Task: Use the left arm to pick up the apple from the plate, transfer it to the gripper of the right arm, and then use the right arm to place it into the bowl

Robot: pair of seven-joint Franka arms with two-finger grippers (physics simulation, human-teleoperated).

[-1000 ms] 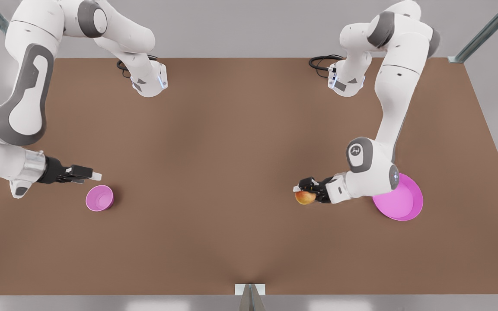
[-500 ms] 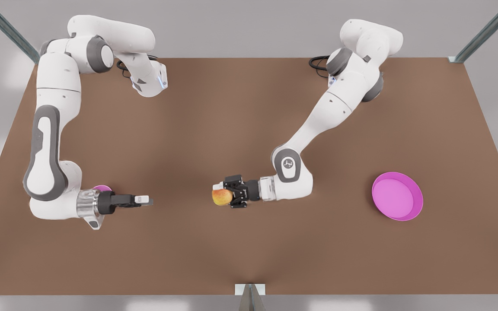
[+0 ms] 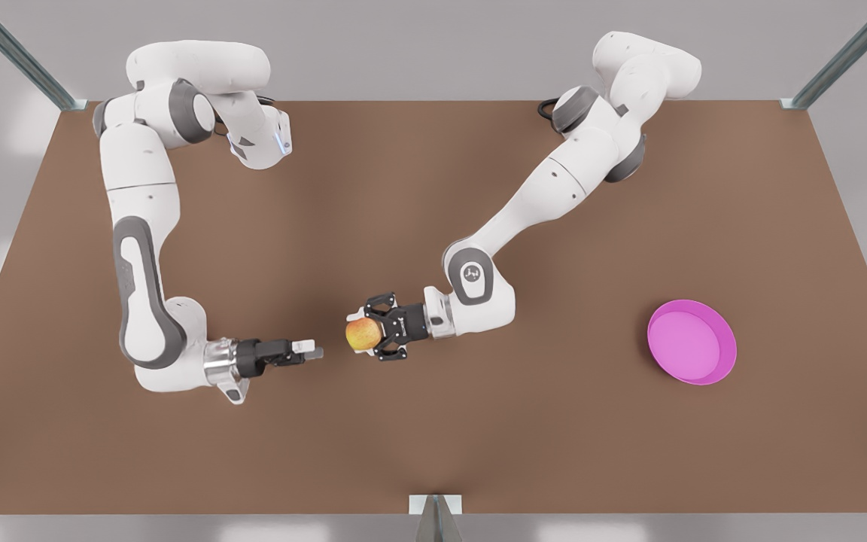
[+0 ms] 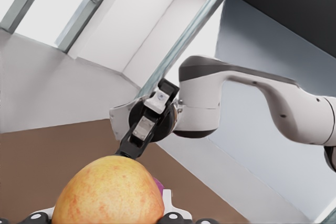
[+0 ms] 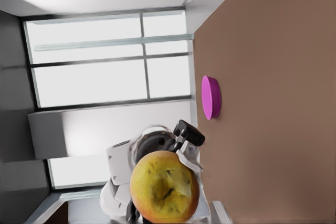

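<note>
The yellow-green, red-blushed apple (image 3: 359,334) hangs above mid-table, with my left gripper (image 3: 367,333) shut on it; this is the arm on the front view's right. In the left wrist view the apple (image 4: 107,195) sits close up between the black fingers. My right gripper (image 3: 315,351) comes in from the front view's left, open, its tips a short gap from the apple. The right wrist view faces the apple (image 5: 164,186). The magenta plate (image 3: 692,342) lies bare at the front view's right. The bowl (image 4: 159,184) is a magenta sliver past the apple, hidden behind the right arm in the front view.
Brown table (image 3: 433,436) with open surface in front of both grippers. Both arm bases (image 3: 260,143) stand at the far edge with black cables. A metal bracket (image 3: 436,506) sits at the near edge, and frame posts stand at the corners.
The left gripper carried the apple from beside the plate toward the table's middle. The right gripper swung from near the bowl toward the middle, and its arm now covers the bowl.
</note>
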